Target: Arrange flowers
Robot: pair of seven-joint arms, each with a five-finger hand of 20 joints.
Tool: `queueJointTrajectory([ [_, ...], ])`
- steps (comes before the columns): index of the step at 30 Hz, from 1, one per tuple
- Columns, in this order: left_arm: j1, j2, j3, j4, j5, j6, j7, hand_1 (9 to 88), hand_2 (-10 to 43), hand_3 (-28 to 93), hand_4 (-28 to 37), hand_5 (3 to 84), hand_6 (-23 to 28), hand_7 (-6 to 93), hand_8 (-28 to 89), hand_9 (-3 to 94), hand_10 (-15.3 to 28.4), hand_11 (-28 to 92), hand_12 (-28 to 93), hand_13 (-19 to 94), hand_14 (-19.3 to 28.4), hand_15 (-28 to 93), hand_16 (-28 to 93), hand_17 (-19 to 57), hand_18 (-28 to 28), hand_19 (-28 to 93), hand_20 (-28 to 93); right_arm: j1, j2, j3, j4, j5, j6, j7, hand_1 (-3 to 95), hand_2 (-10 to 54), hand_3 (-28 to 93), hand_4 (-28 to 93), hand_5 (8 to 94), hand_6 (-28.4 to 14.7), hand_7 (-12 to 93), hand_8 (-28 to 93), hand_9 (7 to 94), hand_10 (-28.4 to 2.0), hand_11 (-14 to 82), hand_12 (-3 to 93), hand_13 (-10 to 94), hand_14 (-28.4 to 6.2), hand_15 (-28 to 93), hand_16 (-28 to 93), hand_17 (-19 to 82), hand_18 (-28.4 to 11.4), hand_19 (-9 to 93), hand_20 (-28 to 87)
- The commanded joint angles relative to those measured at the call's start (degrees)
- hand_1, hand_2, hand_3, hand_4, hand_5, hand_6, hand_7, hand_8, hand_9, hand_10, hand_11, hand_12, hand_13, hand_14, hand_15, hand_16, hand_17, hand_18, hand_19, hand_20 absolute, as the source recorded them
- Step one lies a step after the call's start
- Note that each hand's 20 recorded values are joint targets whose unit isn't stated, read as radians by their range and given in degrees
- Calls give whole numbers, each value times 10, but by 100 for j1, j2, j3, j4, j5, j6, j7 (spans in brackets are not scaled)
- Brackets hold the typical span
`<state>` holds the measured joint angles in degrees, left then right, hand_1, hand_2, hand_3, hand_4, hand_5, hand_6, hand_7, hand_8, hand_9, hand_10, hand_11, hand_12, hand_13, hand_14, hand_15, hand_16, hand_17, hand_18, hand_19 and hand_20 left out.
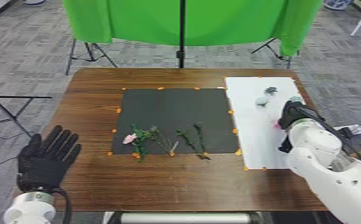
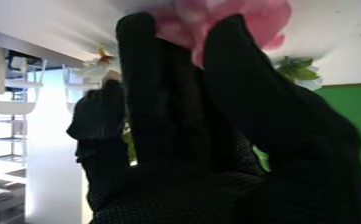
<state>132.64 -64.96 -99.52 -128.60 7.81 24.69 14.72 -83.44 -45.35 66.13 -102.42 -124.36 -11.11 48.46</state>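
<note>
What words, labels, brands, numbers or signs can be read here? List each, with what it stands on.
None can be read.
Dark sheet, white sheet: no legible text.
Green cloth: no legible text.
Left hand's glove: no legible mark.

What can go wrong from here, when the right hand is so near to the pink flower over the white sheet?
The right hand is right against the pink petals, so it could crease them. Pale flowers are also close beside it; a sideways move might knock them.
</note>
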Motion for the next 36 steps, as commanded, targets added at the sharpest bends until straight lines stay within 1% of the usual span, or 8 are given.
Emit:
queueJointTrajectory([
  [1,11,-16,12,49,26,-54,-105,257,178,759,-283,458,97,136,-93,377,155,216,108,277,151,380,-60,-56,130,314,155,-102,1,-114,-132,-537,1008,-60,679,-95,610,-282,777,-14,172,34,828,-122,55,335,680,-96,326,408,339,-218,894,508],
  [7,4,19,11,23,59,-120,-106,258,178,757,-283,456,98,133,-92,375,155,213,108,276,150,378,-59,-56,130,313,155,380,-52,-367,-913,-265,1181,-448,671,-95,649,-282,797,-16,199,66,852,-118,65,368,700,-95,347,422,343,-222,891,510],
  [14,-23,27,49,33,71,-126,-96,256,175,757,-283,454,96,131,-91,375,155,211,109,275,150,376,-58,-56,130,311,154,2070,-1208,-1785,-987,709,632,-909,661,-95,671,-283,793,-20,195,74,848,-120,63,370,695,-97,358,421,334,-227,887,509],
  [20,-202,85,222,120,187,-88,-134,256,175,756,-283,453,97,131,-91,374,154,211,110,275,150,375,-56,-57,131,311,155,2777,-2471,-2708,-220,898,264,-1414,659,-95,679,-283,790,-23,192,78,842,-125,61,364,689,-101,368,414,333,-230,890,508],
  [22,-292,111,300,161,255,30,-148,255,174,757,-283,453,97,131,-90,374,154,211,110,275,150,374,-56,-57,131,311,155,2916,-2807,-2986,123,898,166,-1494,660,-95,676,-283,789,-24,191,77,840,-125,61,363,686,-101,370,413,332,-231,890,508],
  [23,-334,126,330,191,269,7,-154,255,174,758,-283,453,97,131,-90,374,154,210,110,275,150,374,-56,-57,131,311,155,2993,-3005,-3167,345,878,118,-1507,661,-95,675,-283,789,-24,191,77,839,-125,62,363,686,-101,370,411,332,-231,891,508],
  [28,-556,251,479,248,263,3,-155,256,173,758,-283,452,96,130,-90,374,155,209,111,275,149,374,-55,-57,130,309,155,3119,-3610,-3561,1145,710,40,-1512,661,-95,674,-283,786,-24,192,75,836,-123,63,362,683,-100,374,407,329,-230,889,507],
  [36,-670,344,537,288,258,-48,-151,256,173,759,-283,452,96,131,-90,374,155,208,111,275,150,373,-55,-56,130,307,155,3088,-4059,-3564,1894,299,140,-1074,659,-95,673,-283,777,-23,193,64,827,-119,63,358,678,-98,375,403,327,-230,887,506],
])
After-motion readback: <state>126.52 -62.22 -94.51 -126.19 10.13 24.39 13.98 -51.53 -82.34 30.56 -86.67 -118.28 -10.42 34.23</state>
